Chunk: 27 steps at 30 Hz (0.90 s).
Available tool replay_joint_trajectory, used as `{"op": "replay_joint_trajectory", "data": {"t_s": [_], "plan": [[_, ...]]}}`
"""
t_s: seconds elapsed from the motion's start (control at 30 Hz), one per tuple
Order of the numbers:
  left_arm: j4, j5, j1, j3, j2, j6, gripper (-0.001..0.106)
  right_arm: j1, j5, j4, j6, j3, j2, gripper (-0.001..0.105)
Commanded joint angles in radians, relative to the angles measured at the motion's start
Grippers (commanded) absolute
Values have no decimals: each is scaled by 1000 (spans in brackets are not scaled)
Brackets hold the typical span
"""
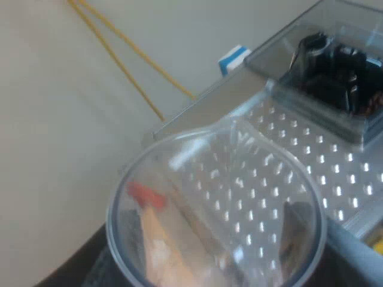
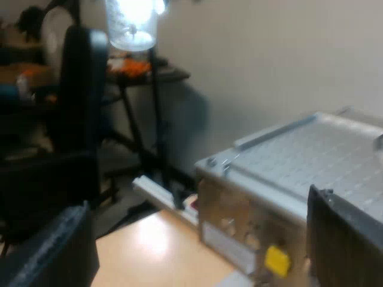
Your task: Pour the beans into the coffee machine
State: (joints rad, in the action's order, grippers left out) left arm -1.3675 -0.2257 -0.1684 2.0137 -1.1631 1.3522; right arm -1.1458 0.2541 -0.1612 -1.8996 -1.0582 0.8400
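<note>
A clear measuring glass (image 1: 215,209) sits close in the left wrist view, tilted over the espresso machine's perforated metal top (image 1: 323,161). My left gripper (image 1: 215,266) is shut on it, with a dark finger (image 1: 66,269) on one side and a grey one (image 1: 353,251) on the other. The top plate shows straight through the glass wall. The bean hopper (image 1: 335,66), smoky clear plastic with a dark grinder inside, stands just beyond the glass rim, with a few brown beans (image 1: 374,101) at its edge. My right gripper (image 2: 200,239) is open beside the machine (image 2: 281,179), holding nothing.
A pale wall with two yellow cords (image 1: 125,60) rises behind the machine. In the right wrist view a wooden tabletop (image 2: 161,251) lies below the machine's front. A dark chair (image 2: 78,101) and a stand are farther off; the bright clear vessel (image 2: 133,24) is the measuring glass in my left gripper.
</note>
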Motion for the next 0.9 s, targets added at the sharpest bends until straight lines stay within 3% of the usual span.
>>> {"op": "replay_joint_trajectory", "data": {"t_s": [0.03,0.13,0.2,0.23,0.33,0.37,0.57,0.6,0.67,0.8,0.83,0.9], "plan": [[-5,-52,65,-80,49,12,0,-23,-5,6,5,-10,23,74],[44,-78,142,-206,118,20,0,-38,-5,6,53,-5,60,74],[111,-111,214,-346,200,28,0,-44,-5,6,71,2,75,74],[117,-117,219,-358,206,30,0,-45,-5,6,73,3,77,74],[233,-186,309,-577,311,71,0,-47,-5,6,100,17,102,74],[277,-212,344,-652,349,89,0,-47,-5,8,153,67,150,74],[428,-302,465,-919,460,141,0,-47,-5,106,180,167,188,74],[468,-325,496,-1000,484,160,0,-47,-5,124,180,182,194,74],[509,-332,510,-1098,501,170,0,-47,-5,171,180,212,214,74],[561,-332,509,-1186,506,170,0,-47,-5,236,180,251,253,74],[643,-323,509,-1272,506,188,0,-47,-5,265,180,261,274,74],[693,-324,509,-1313,506,194,0,-47,-5,305,180,271,308,74]]}}
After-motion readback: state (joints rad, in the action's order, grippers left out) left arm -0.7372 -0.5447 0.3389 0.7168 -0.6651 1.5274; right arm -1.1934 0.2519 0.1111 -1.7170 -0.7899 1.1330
